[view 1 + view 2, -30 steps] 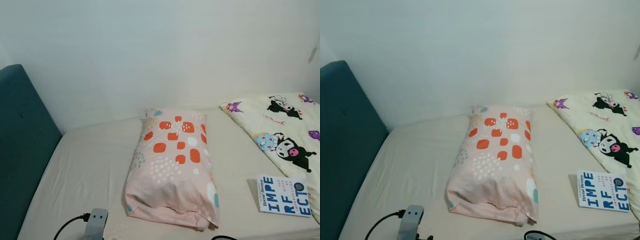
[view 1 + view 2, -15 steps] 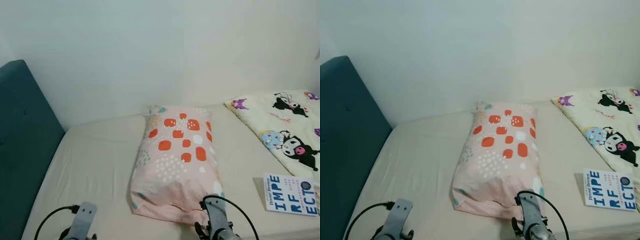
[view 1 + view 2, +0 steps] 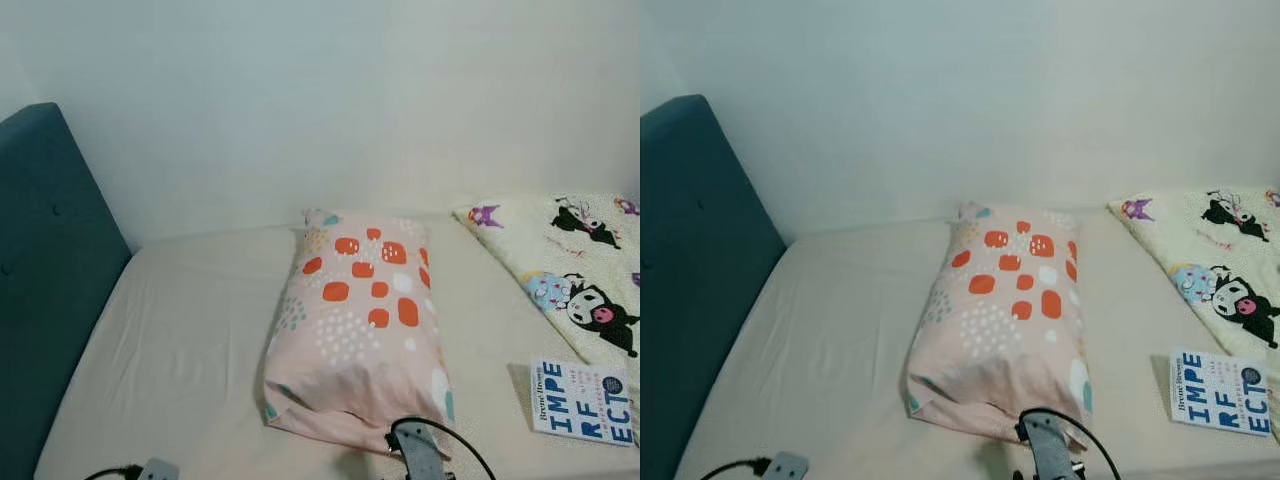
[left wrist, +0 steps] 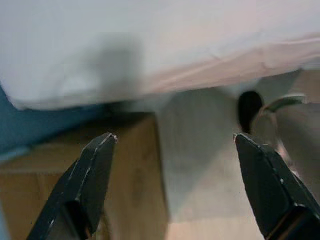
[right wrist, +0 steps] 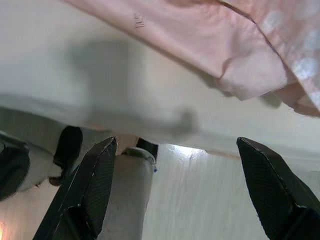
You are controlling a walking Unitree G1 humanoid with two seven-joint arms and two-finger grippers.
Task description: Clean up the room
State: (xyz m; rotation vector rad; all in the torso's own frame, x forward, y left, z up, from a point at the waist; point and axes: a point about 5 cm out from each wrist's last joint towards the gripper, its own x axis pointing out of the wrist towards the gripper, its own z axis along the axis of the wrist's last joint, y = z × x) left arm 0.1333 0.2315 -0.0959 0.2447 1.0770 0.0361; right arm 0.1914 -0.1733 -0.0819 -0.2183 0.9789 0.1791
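A pink pillow [image 3: 355, 325] with orange patches lies lengthwise in the middle of the bed. A white book [image 3: 583, 402] with blue letters rests on the cream sheet [image 3: 190, 340] at the right. My right arm [image 3: 420, 462] shows at the bottom, just before the pillow's near end. In the right wrist view, the right gripper [image 5: 176, 141] is open by the mattress edge, with the pillow's hem [image 5: 225, 45] beyond its fingers. My left gripper [image 4: 174, 137] is open too, low beside the bed's side. The left arm [image 3: 155, 470] peeks in at the bottom left.
A teal headboard [image 3: 45, 270] bounds the bed on the left. The bed backs onto a white wall [image 3: 330, 100]. A cream blanket [image 3: 570, 260] with cartoon figures covers the right side. Wooden floor [image 4: 130, 200] shows below the mattress in the left wrist view.
The camera has shifted a little. My right arm came up into view by the pillow's near end. The left arm has sunk towards the picture's bottom edge.
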